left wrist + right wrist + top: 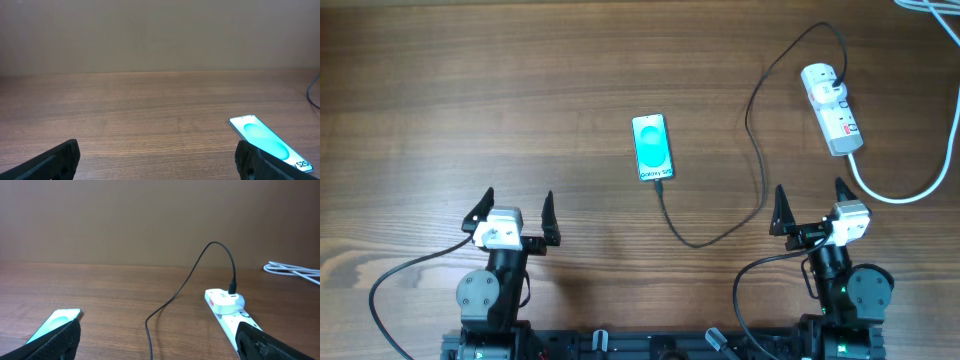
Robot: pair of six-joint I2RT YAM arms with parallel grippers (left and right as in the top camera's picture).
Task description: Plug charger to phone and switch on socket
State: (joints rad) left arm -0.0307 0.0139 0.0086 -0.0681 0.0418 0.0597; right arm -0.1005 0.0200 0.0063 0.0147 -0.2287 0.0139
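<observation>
Both claws wide open, empty. Left claw (pixel 514 212) and right claw (pixel 810 200) sit over the table (pixel 470 90). Phone (pixel 653 148) lies screen up, ahead-right of left claw and ahead-left of right claw, well apart from both. Charger (pixel 757 150) meets the phone's near edge, loops just left of right claw, and runs to its white plug (pixel 823 82) in the socket (pixel 832 112), ahead-right of right claw. Switch state unreadable.

matt wood table (pixel 470 100) (grained), glossy phone (pixel 652 147)

Robot lab: two arms (pixel 488 290) mounted at wooden table (pixel 470 90).
</observation>
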